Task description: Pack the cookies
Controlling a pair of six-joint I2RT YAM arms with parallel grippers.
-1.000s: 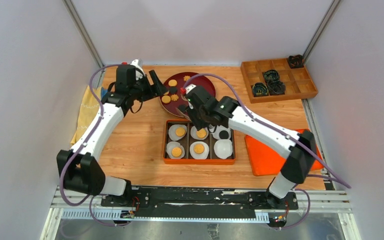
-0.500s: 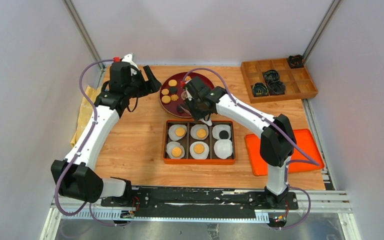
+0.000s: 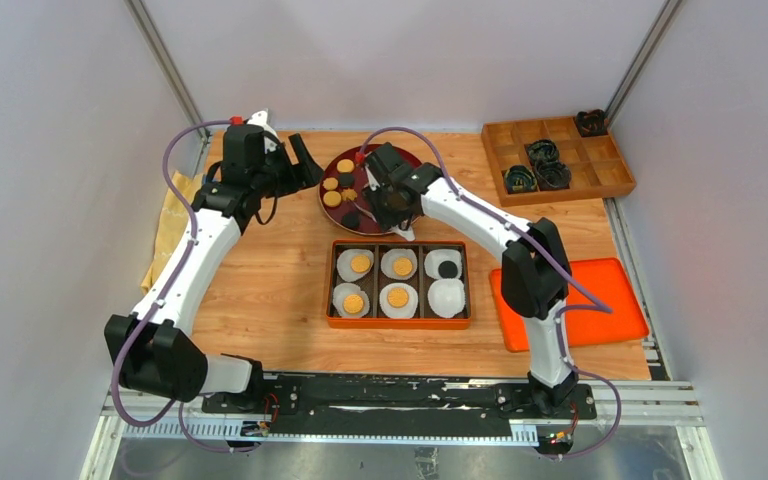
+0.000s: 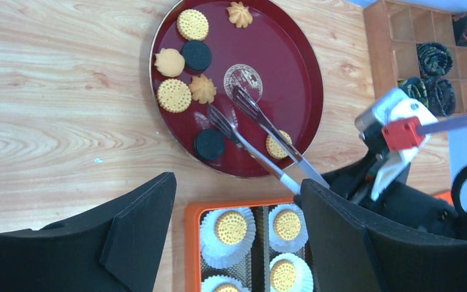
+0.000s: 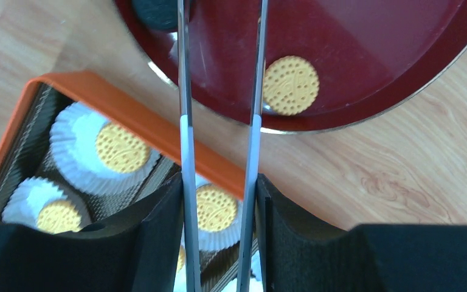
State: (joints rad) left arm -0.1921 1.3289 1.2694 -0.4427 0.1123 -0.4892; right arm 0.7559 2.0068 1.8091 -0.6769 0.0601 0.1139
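Wooden tabletop [image 3: 260,290] carries your red plate [image 4: 292,73] of loose cookies [image 4: 174,95] and an orange box [image 3: 397,322]: five cups filled, one empty. Your right end effector [image 5: 219,207] clamps tongs [image 5: 255,121], tips apart and empty, over the plate; your left end effector [image 4: 237,185] gapes wide, holding nothing.

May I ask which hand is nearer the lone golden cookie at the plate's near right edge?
Right. The right hand, gripping tongs, is beside that cookie at the plate's near rim; the left hand hovers beyond the plate's left side.
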